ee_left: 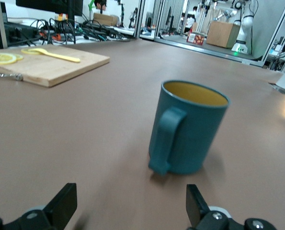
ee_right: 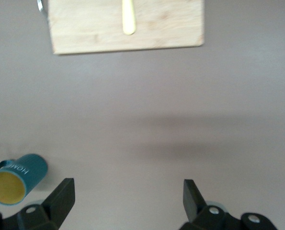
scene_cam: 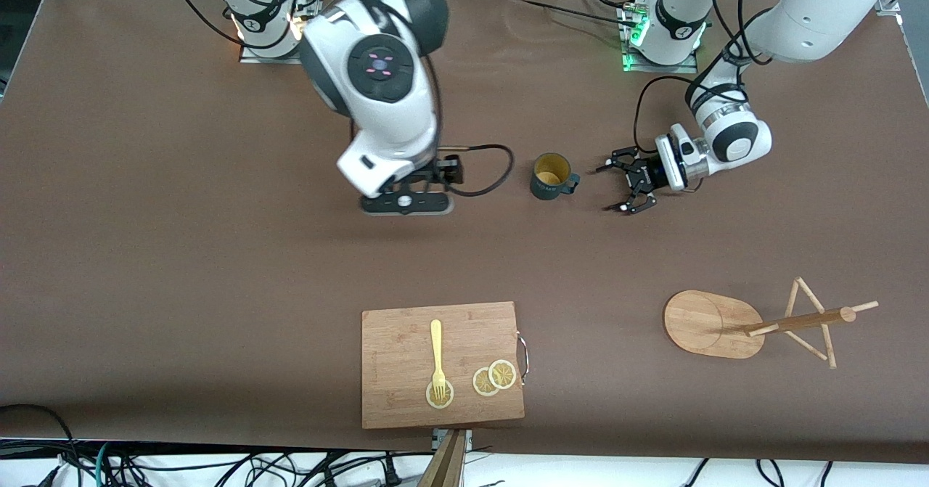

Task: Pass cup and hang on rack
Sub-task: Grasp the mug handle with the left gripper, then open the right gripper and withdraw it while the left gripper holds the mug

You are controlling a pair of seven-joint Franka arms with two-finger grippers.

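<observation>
Teal cup (scene_cam: 550,176) is stood upright on the table (scene_cam: 145,255), handle turned toward the left gripper (scene_cam: 620,180), which is held just beside it, spread wide and empty. Over bare table, the right gripper (ee_right: 125,201) is likewise opened, empty. The rack (scene_cam: 755,324) is seen well apart, nearer the camera.

a robotics lab: two franka arms bolted to a brown-covered table (scene_cam: 145,255), cable tangles (scene_cam: 218,469) along the frame's bottom edge, aluminium framing, another robot (ee_left: 243,24) at upper right.

I log a matt teal cup (ee_left: 188,128), pale bamboo rack (scene_cam: 715,324), wood-grain cutting board (scene_cam: 406,400) and matt brown table (scene_cam: 145,255).
</observation>
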